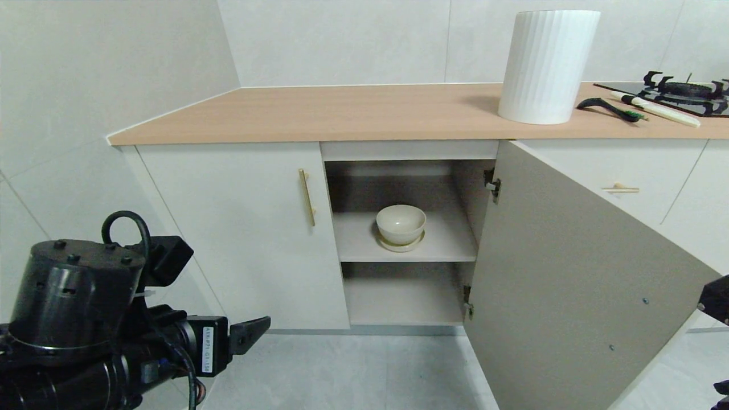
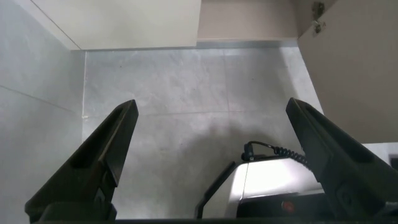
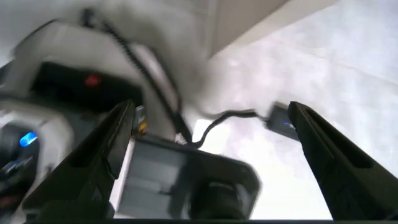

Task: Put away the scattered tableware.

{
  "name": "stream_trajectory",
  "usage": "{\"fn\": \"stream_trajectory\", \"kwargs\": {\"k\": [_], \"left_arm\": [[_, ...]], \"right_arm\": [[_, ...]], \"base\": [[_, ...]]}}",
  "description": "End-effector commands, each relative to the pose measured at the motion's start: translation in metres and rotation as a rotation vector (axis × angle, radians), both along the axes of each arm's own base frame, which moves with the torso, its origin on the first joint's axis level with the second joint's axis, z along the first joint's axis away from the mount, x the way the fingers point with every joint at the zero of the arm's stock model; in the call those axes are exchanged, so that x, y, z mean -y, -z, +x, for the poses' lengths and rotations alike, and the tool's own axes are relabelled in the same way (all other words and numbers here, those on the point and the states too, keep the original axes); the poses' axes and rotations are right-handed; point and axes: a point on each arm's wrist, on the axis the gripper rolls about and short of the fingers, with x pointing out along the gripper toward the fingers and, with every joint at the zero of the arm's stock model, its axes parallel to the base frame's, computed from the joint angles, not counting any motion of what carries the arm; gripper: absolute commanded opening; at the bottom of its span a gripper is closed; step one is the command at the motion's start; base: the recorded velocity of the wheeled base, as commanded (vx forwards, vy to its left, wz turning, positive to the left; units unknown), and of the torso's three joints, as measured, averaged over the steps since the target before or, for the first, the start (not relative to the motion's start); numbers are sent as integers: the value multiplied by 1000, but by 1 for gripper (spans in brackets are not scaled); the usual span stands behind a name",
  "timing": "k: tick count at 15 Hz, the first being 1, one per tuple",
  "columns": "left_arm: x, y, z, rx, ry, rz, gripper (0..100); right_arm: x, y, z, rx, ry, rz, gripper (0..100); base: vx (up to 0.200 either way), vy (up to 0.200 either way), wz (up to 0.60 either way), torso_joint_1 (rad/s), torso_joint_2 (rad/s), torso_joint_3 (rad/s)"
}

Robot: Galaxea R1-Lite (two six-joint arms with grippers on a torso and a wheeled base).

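Two grippers, left gripper and right gripper, hang low with fingers wide and empty, seemingly because the cream ceramic bowl on its small round plate already rests on the open white cabinet's upper shelf, well ahead of the left fingers.

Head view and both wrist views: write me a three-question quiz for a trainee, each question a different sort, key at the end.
1. True or false: the bowl sits on the lower shelf.
2. Multiple choice: the left hand is A) open and empty, B) shut on a spoon, C) shut on the bowl.
3. Fill in: the white ribbed container stands on the ____.
Key: 1 false, it sits on the upper shelf; 2 A; 3 countertop.
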Motion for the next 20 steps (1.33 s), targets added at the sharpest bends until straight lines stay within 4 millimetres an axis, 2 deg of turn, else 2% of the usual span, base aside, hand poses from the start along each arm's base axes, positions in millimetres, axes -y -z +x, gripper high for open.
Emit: {"fn": "stream_trajectory", "kwargs": {"k": [1, 7, 12, 20], "left_arm": [[0, 0, 0, 0, 0, 0, 100], [0, 0, 0, -1, 0, 1, 100], [0, 0, 0, 0, 0, 0, 100], [0, 0, 0, 0, 0, 0, 100]], "right_arm": [[4, -4, 2, 25, 49, -7, 100], [29, -19, 12, 120, 278, -87, 100], [43, -20, 15, 132, 357, -153, 100], [44, -13, 60, 240, 477, -94, 100]], "base": [[0, 0, 0, 0, 0, 0], [0, 0, 0, 0, 0, 0], [0, 0, 0, 0, 0, 0], [0, 0, 0, 0, 0, 0]]}}
